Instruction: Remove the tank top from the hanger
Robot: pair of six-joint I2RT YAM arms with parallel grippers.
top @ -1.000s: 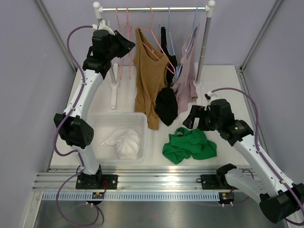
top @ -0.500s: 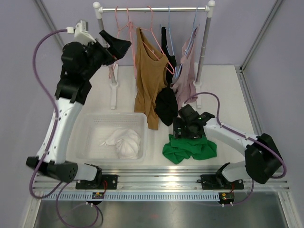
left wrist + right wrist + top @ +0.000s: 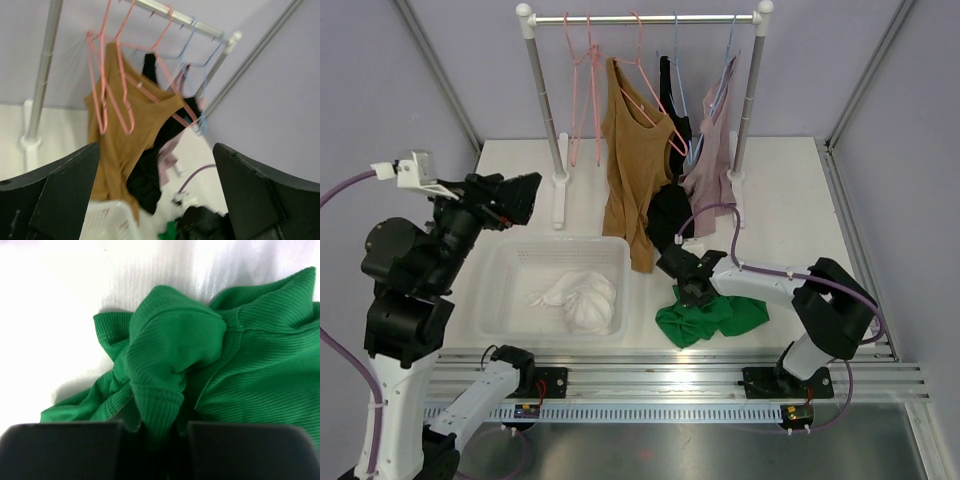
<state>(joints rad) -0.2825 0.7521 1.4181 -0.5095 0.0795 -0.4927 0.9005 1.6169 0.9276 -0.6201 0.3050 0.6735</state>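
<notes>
1. The green top (image 3: pixel 715 318) is off any hanger. It lies crumpled on the worktop (image 3: pixel 780 170), in front of the rail (image 3: pixel 645 18) and just right of the basket (image 3: pixel 560 243).
2. The right claw (image 3: pixel 688 290) is low over the heap's left rear end. In the wrist view the right claw (image 3: pixel 155 432) has its fingers together on a raised ribbed fold of the green top (image 3: pixel 175 350).
3. From that grip, the rest of the cloth spreads away to the right. The heap's long axis runs left to right across the worktop.
4. The basket, with a white cloth (image 3: pixel 582 298) inside, lies to the left of the grip and near it. If the top is to go there, the move is probably a lift and a short carry leftward, with the loose end trailing behind.
5. The left claw (image 3: pixel 520 192) is high at the left, well apart from the green top. Its fingers are wide apart and hold nothing.
6. The left claw (image 3: pixel 155 165) faces the rail, where a brown top (image 3: pixel 630 170), a black top (image 3: pixel 670 215) and a pink top (image 3: pixel 712 170) hang. The brown one lies nearest it.
7. The right arm is by far the nearer to the green top.
</notes>
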